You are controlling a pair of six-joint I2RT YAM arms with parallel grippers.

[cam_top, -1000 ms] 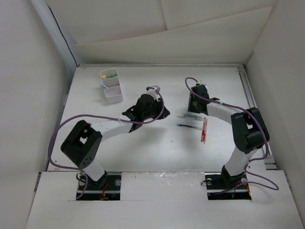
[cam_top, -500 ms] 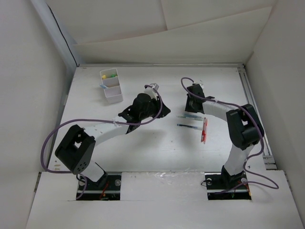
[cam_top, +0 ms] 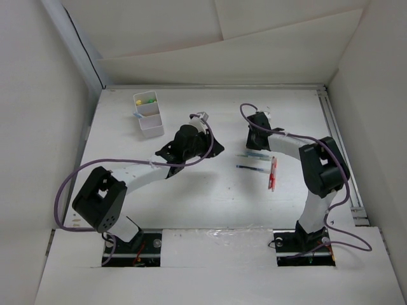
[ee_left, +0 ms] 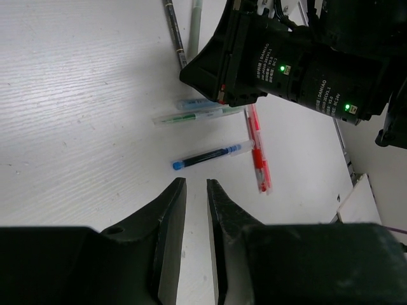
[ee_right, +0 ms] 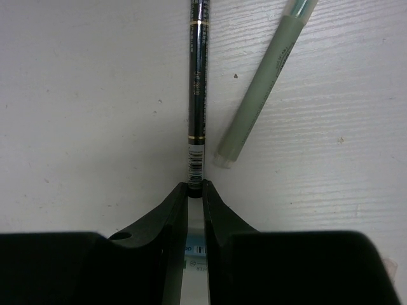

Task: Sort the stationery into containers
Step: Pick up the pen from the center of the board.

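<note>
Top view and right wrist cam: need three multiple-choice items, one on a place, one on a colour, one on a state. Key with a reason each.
1. Seen from the top view, where on the table does the white box stand?
A. Far left part
B. Between the arm bases
C. Against the right edge

2. What colour is the tilted pen lying beside the dark pen?
A. Red
B. Pale green
C. Yellow

3. What is the right hand doing?
A. Spread wide over bare table
B. Closed on the dark pen's end
C. Gripping the white box

Key:
1 A, the box stands in the table's far left part.
2 B, the right wrist view shows a pale green barrel.
3 B, both fingers press against the dark pen's end.
</note>
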